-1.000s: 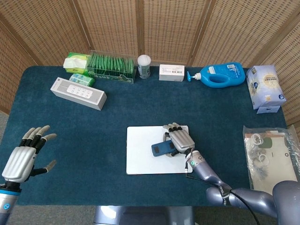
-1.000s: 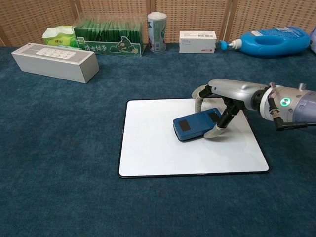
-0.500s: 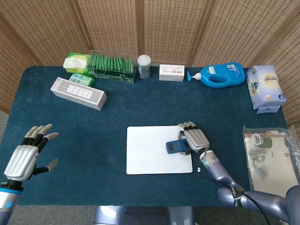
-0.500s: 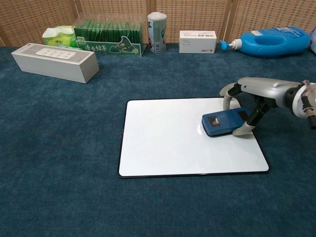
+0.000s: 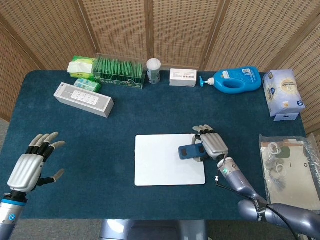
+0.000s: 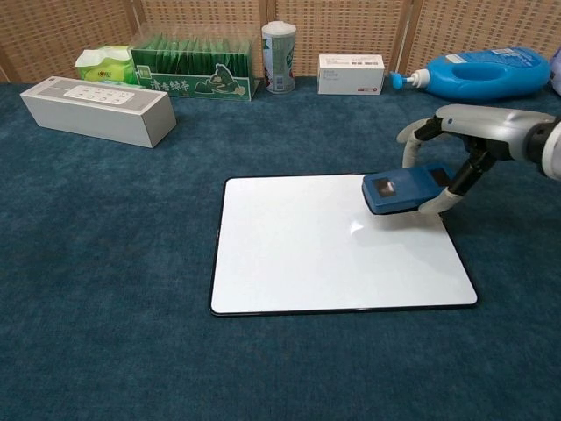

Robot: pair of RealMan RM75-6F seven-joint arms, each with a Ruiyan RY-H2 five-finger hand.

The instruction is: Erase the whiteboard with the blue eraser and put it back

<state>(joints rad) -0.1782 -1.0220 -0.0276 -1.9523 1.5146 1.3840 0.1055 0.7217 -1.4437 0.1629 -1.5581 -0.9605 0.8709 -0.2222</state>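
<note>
A: We see our right hand (image 6: 456, 162) gripping the blue rectangular eraser with the dark panel on top (image 6: 399, 191), fingers wrapped over its right end; in the chest view the eraser sits at the far right corner of the white rectangular whiteboard with a thin black rim (image 6: 333, 250), and looks raised off its surface, though we cannot tell for certain.

B: Agreed; from the head view the same hand (image 5: 212, 144) covers the eraser's (image 5: 189, 151) right half at the board's (image 5: 162, 162) right edge; the board lies near the middle of the dark teal carpeted desk (image 5: 120, 130), toward its front edge.

A: Our left hand (image 5: 31, 165) holds nothing, fingers spread apart, at the desk's front left corner; it does not touch the desk.

B: Along the far edge we see a long white box (image 5: 83, 99), a green tissue pack (image 5: 83, 65), a clear tray of green packets (image 5: 119, 71), a white-capped jar (image 5: 153, 70), a small white carton (image 5: 183, 77) and a blue bottle lying on its side (image 5: 235, 80); at the right edge, a wrapped white pack (image 5: 283, 93) and a clear bag of small parts (image 5: 287, 162).
</note>
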